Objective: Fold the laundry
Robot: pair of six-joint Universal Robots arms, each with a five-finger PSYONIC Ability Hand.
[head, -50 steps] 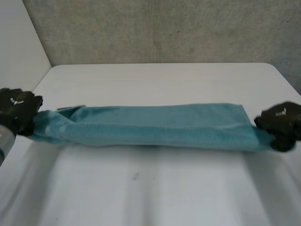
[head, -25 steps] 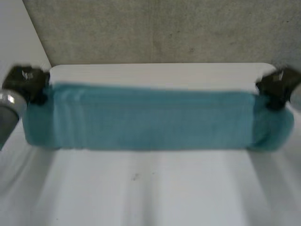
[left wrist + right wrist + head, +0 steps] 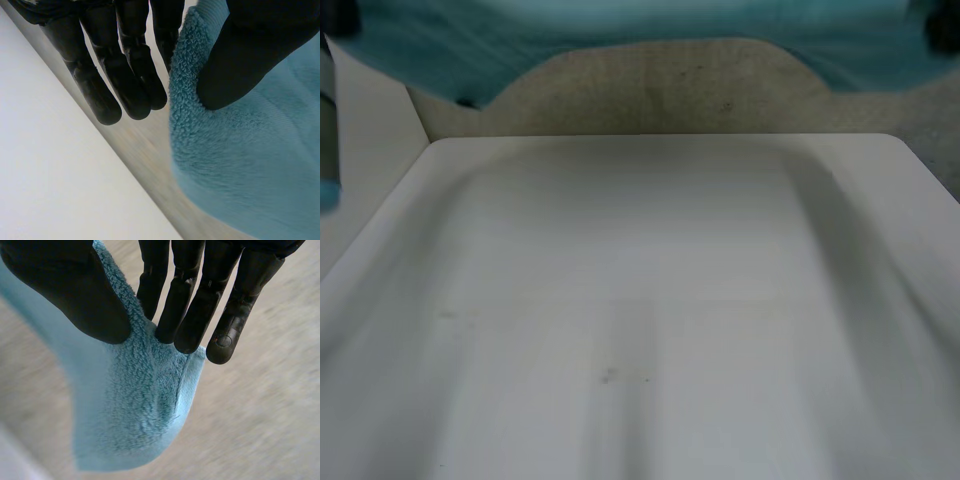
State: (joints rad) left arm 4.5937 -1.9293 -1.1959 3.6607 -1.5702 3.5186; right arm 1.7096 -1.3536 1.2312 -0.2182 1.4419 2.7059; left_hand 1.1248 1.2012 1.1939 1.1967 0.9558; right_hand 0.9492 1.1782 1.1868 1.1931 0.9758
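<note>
Item under handling: one teal terry towel (image 3: 620, 25). In the head view it is held up high, stretched sideways between the two arms. It hangs in front of the grey wall (image 3: 650, 90) and well apart from the white bench (image 3: 640, 300). Its lower edge sags at both ends and arches upward in the middle, where the wall shows beneath it. Nothing lies on the bench surface below the towel.

Left robot hand (image 3: 250, 55): closed on the towel. In the left wrist view the thumb presses flat on the towel's pile face close to an edge. The fingers (image 3: 125, 80) run nearly straight along the other side of that edge, and the nearest one is tucked behind the cloth. The grip is a pinch at the towel's end, and the rest of the cloth falls away below the thumb. The grey left arm (image 3: 328, 110) with its light-blue cap stands at the side of the head view.

Right robot hand (image 3: 75, 290): also closed on the towel. In the right wrist view the thumb bears on the pile face and the fingers (image 3: 200, 310) lie straight behind the cloth, clamping it between them. A rounded corner of the towel hangs loose just beyond the fingertips, with a hemmed edge visible.
</note>
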